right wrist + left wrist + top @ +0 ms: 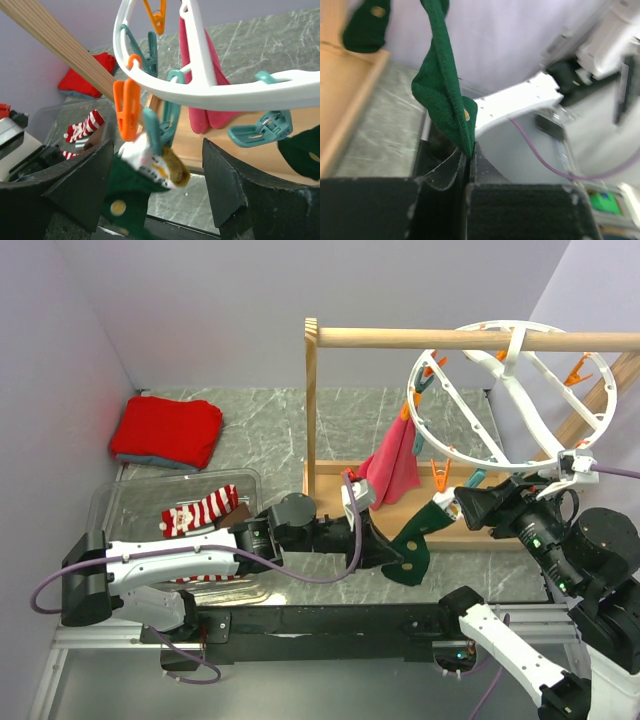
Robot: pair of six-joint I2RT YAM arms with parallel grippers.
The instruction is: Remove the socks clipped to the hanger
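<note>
Pale lilac walls (200, 300) closed in a grey marbled surface (270, 430), and a wooden rail (400, 337) stood across its far right part. From that rail hung the white hanger (225, 95), tilted, so its clips dangled within my reach. A dark green sock (415, 540) hung from a teal clip (152, 132) on the near rim, its white and orange cuff pinched in the clip and its foot trailing down to the left.

My left fingers (477, 167) were pressed together on the low end of that sock, a fold of green cloth caught between the pads. I judged the hold was there to keep the sock taut and to take its weight once the clip let go. My right fingers (85, 185) stood wide apart, one on each side of the cuff and the teal clip, touching neither as far as I could tell; that spread suited closing on the clip or the cuff.

A pink cloth (393, 468) hung just left of the sock on the same ring. At the near left, a clear bin (130, 495) held a red-and-white striped sock (200, 510), which I took for the drop place. A folded red cloth (167, 430) lay at the far left, well apart
</note>
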